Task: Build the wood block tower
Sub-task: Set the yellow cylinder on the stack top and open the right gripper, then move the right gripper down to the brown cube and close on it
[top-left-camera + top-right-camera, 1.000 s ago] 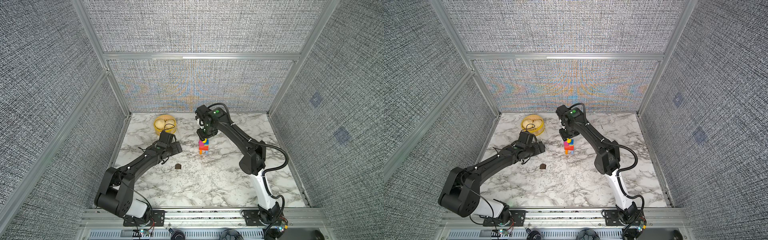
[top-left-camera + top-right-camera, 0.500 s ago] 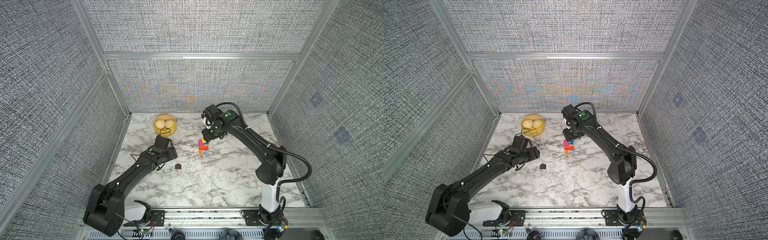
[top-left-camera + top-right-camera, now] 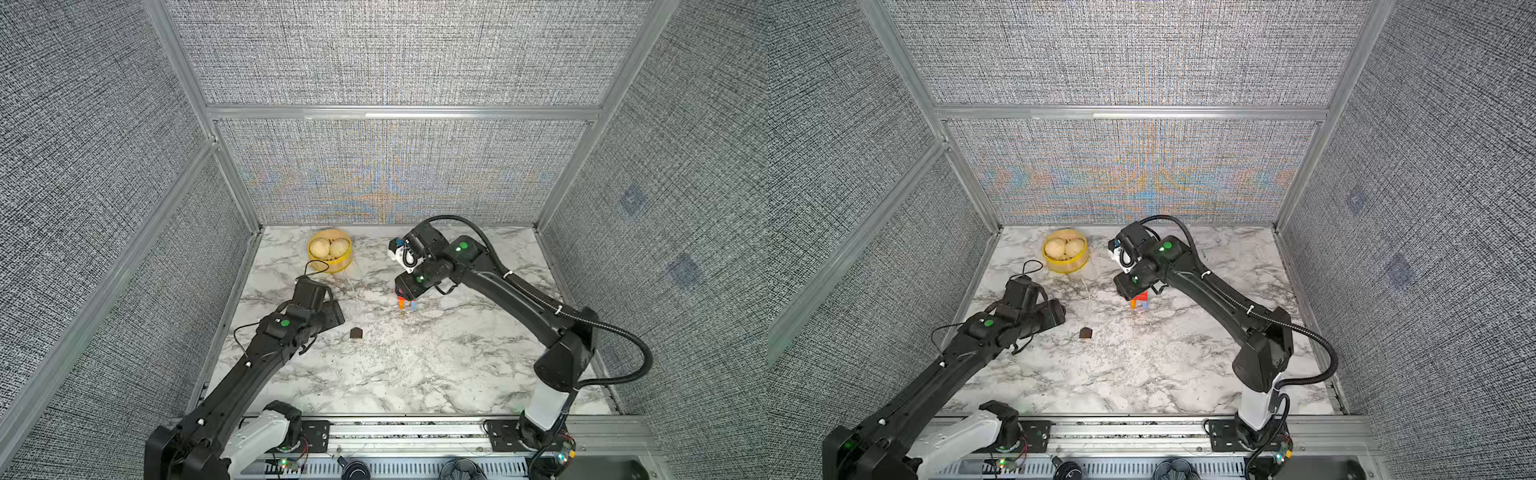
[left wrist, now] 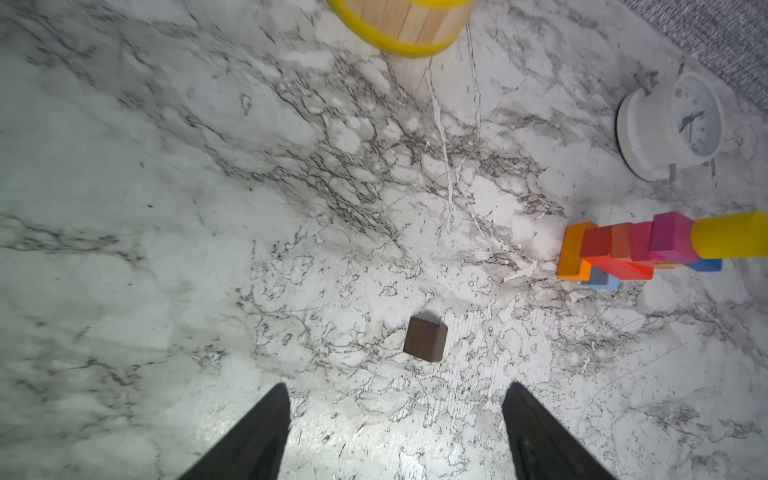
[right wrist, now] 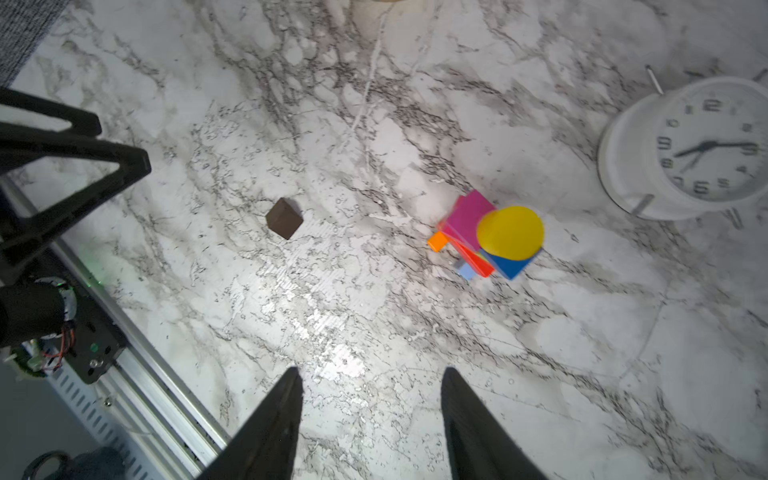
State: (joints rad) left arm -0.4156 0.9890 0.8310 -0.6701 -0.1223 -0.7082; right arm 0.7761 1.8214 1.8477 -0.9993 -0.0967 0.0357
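The tower (image 5: 490,237) is a narrow stack of coloured wood blocks on orange and light-blue legs, with a yellow cylinder (image 5: 510,230) on top. In both top views only its foot (image 3: 406,303) (image 3: 1139,300) shows under my right wrist. My right gripper (image 5: 370,372) hangs above and beside the tower, open and empty. A brown house-shaped block (image 3: 355,332) (image 4: 425,343) lies alone on the marble, left of the tower (image 4: 640,247). My left gripper (image 4: 397,388) is open and empty, a short way from the brown block and not touching it.
A yellow steamer basket (image 3: 332,268) (image 3: 1065,266) with buns stands at the back left. A white alarm clock (image 5: 690,153) (image 4: 673,124) stands close behind the tower. The metal rail (image 3: 415,430) runs along the table's front edge.
My left arm has drawn back toward the front left, away from the basket. My right arm's elbow has swung out to the right, and its wrist now covers the tower's top.
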